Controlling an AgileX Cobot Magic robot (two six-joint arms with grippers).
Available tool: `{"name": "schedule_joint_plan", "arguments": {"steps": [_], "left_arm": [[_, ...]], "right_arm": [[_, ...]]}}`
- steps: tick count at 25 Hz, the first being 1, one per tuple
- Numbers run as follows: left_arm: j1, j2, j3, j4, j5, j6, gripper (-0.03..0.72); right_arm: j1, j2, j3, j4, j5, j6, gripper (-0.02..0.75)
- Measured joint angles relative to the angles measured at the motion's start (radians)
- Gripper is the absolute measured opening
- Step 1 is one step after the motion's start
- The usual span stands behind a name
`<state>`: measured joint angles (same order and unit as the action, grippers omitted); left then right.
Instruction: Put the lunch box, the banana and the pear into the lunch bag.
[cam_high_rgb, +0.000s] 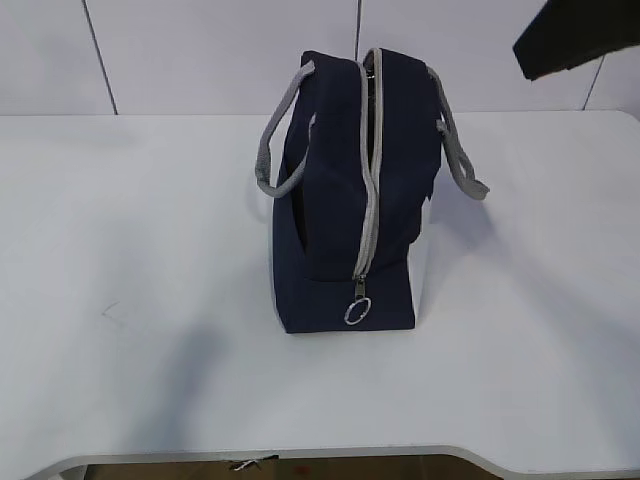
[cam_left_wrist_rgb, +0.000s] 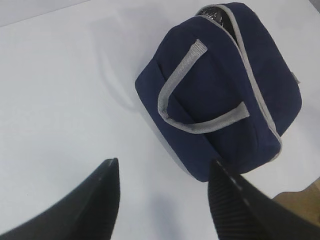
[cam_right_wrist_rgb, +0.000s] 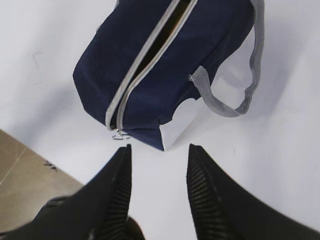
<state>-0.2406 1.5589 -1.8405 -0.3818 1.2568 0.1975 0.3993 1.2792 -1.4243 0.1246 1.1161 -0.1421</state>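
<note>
The navy lunch bag (cam_high_rgb: 345, 200) stands upright near the middle of the white surface (cam_high_rgb: 140, 300), grey handles (cam_high_rgb: 275, 135) hanging to either side. Its grey zipper (cam_high_rgb: 368, 190) runs over the top and down the near end, ring pull (cam_high_rgb: 357, 311) low at that end. From the right wrist view the top seam gapes; the contents cannot be made out. The left hand (cam_left_wrist_rgb: 162, 192) hovers spread and empty beside the bag. The right hand (cam_right_wrist_rgb: 159, 180) hovers likewise at its zipper end, holding nothing.

bag (cam_left_wrist_rgb: 220, 95) navy, stands on white table (cam_left_wrist_rgb: 65, 90) | grey handle (cam_left_wrist_rgb: 195, 107) lies against its side | zipper (cam_left_wrist_rgb: 250, 65) parted at far end | left gripper (cam_left_wrist_rgb: 162, 192) jaws apart, empty, near bag
</note>
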Motion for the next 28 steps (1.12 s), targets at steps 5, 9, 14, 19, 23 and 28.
{"name": "schedule_joint_plan", "arguments": {"steps": [5,9,14,19,23,28], "left_arm": [[0.000,-0.079,0.054,0.004,0.002,-0.002,0.422],[0.000,-0.119,0.065,0.006,0.005,-0.006,0.405],[0.000,-0.132,0.065,0.006,0.005,-0.010,0.395],[0.000,-0.132,0.067,0.006,0.005,-0.019,0.393],[0.000,-0.132,0.067,0.006,0.005,-0.027,0.386],[0.000,-0.132,0.067,-0.011,0.005,-0.031,0.384]], "right_arm": [[0.000,-0.153,0.284,0.038,-0.296,-0.102,0.303],[0.000,-0.232,0.512,0.134,-0.573,-0.285,0.302],[0.000,-0.250,0.663,0.183,-0.813,-0.366,0.302],[0.000,-0.203,0.669,0.191,-0.934,-0.374,0.302],[0.010,-0.151,0.700,0.191,-1.003,-0.378,0.302],[0.085,-0.139,0.853,0.154,-1.243,-0.384,0.302]]}}
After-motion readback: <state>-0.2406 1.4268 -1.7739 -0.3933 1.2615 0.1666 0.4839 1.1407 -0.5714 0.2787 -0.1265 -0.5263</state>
